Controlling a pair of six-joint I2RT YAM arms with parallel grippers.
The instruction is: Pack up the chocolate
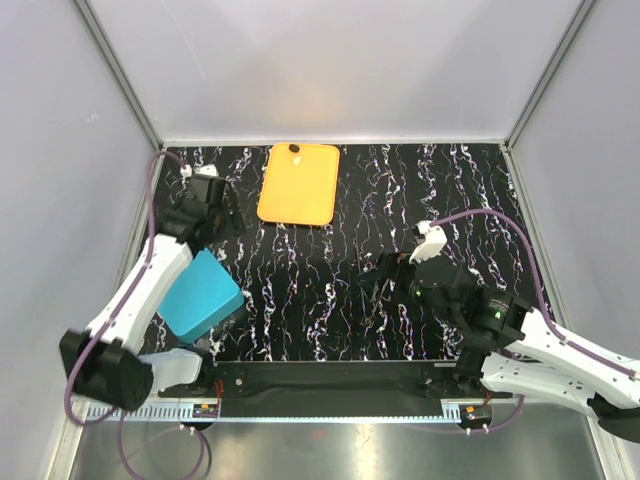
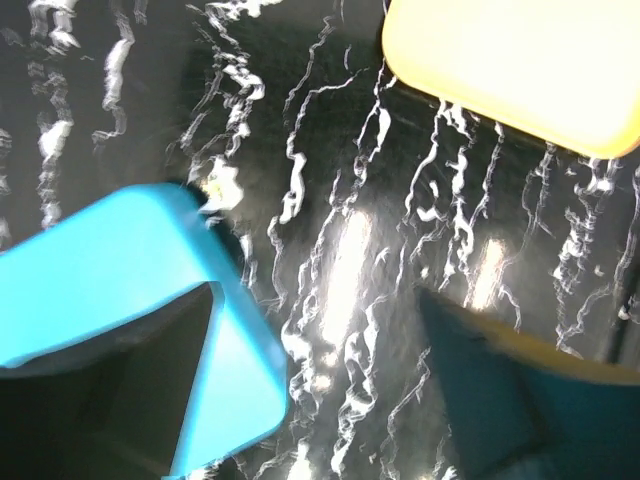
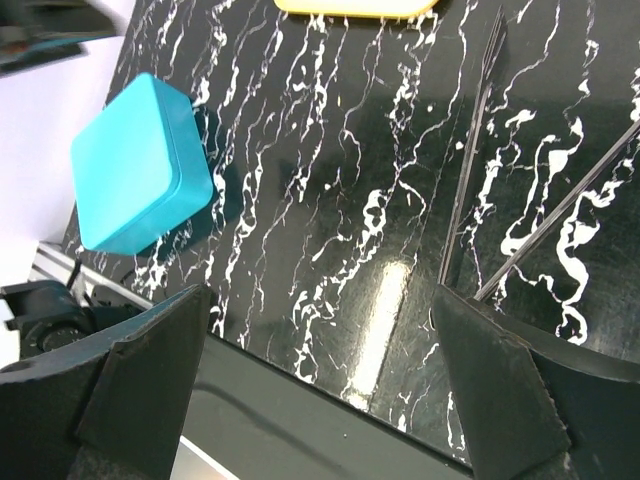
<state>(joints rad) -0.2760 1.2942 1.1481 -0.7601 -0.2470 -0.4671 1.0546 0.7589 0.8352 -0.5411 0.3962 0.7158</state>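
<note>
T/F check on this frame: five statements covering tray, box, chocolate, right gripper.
1. The orange tray lies toward the far edge of the table. True.
2. The teal box stands open. False: its lid is on.
3. A dark chocolate piece sits at the tray's far edge. True.
4. The right gripper holds a chocolate. False: it is open, with nothing between its fingers.
5. The teal box sits beside the right arm. False: it lies by the left arm.

left gripper (image 2: 345, 330): jaws apart | right gripper (image 3: 320, 305): jaws wide apart
</note>
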